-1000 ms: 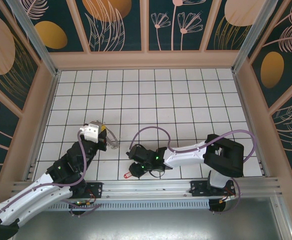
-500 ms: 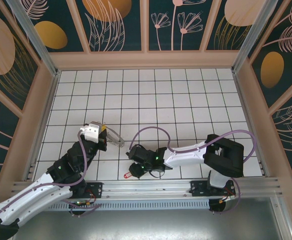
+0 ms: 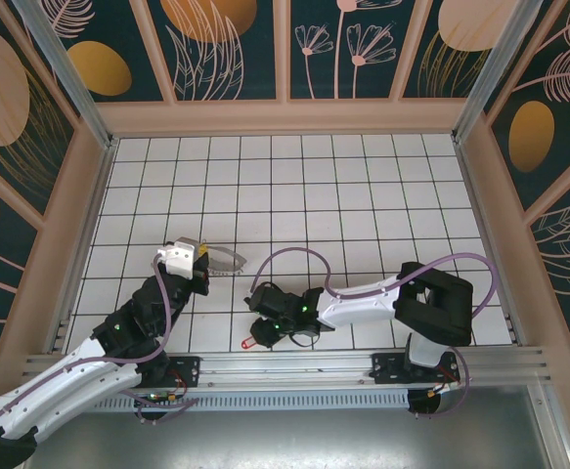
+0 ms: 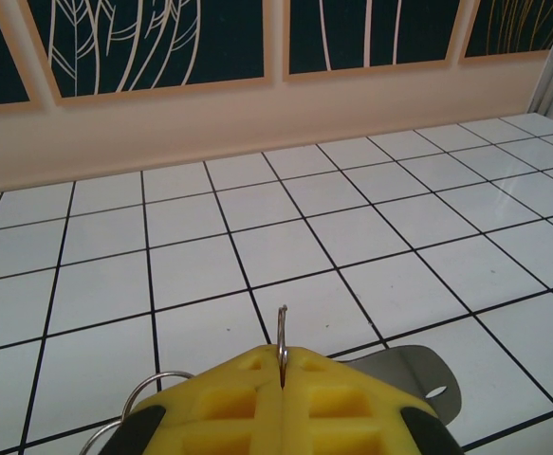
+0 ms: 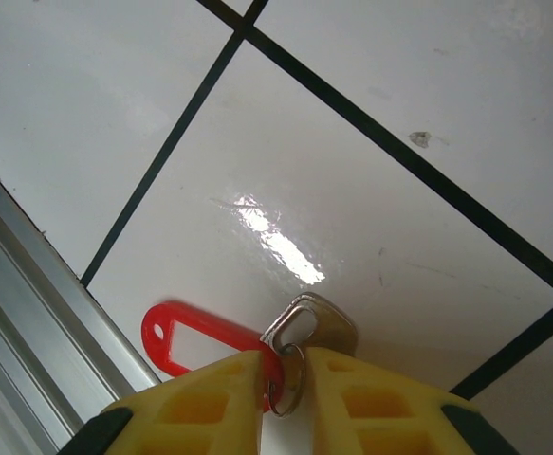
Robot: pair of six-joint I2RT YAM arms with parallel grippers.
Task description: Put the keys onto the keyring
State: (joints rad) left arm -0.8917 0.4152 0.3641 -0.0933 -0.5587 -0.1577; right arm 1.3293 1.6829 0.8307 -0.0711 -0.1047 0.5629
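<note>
The left jaws are clenched on the keyring [image 4: 282, 330], its thin wire rising from the seam between them. The right jaws stand nearly closed on the surface [image 5: 371, 142], with the red end of the keys [image 5: 189, 338] and a small ring [image 5: 291, 379] in their narrow gap; a firm pinch cannot be told.

A: What colour is the floor [image 3: 363, 195]?
B: White tiles with a thin black grid. The walls [image 3: 236, 49] are dark teal, with peach leaf and flower outlines and orange ovals.
A: And the small things?
B: The red key tag [image 5: 186, 336] is bright red, the key [image 5: 322, 327] silver, and the keyring [image 4: 282, 332] silver-grey wire.
A: The robot?
B: The left gripper [image 4: 283, 365] and right gripper [image 5: 285, 384] are yellow. The arms [image 3: 60, 386] are white and black, the cables [image 3: 304, 252] purple.
</note>
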